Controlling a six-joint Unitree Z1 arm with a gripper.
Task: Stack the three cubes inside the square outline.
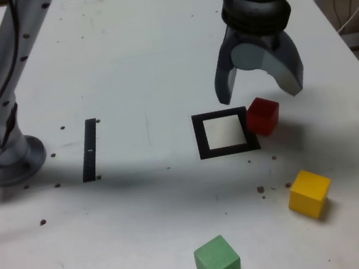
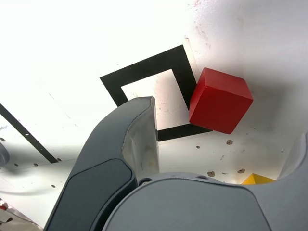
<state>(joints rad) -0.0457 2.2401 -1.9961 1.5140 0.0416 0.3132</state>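
My gripper [image 1: 261, 93] wide open and unloaded, red cube [image 1: 263, 116] at the right border of the black square outline [image 1: 200, 138], yellow cube [image 1: 310, 193] and green cube [image 1: 218, 263] apart on the white worktop [image 1: 142, 243].

Wrist view: yellow cube [image 2: 258, 179] mostly hidden behind gripper [image 2: 153, 154]; green cube n/v.
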